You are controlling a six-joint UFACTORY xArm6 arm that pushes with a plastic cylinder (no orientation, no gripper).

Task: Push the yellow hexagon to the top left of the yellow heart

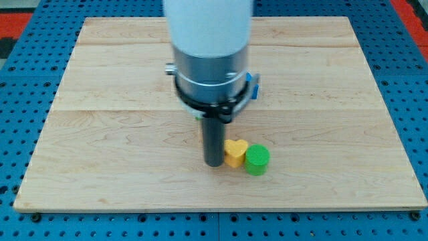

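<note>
A yellow block (235,152), which looks like the heart, lies low in the middle of the wooden board (100,134). A green round block (257,160) touches its right side. My tip (214,163) stands right against the yellow block's left side. I see no separate yellow hexagon; the arm's wide body may hide it. A bit of a blue block (253,86) shows behind the arm at the view's right of it.
The arm's white and grey body (208,47) covers the upper middle of the board. Blue pegboard (20,100) surrounds the board on all sides.
</note>
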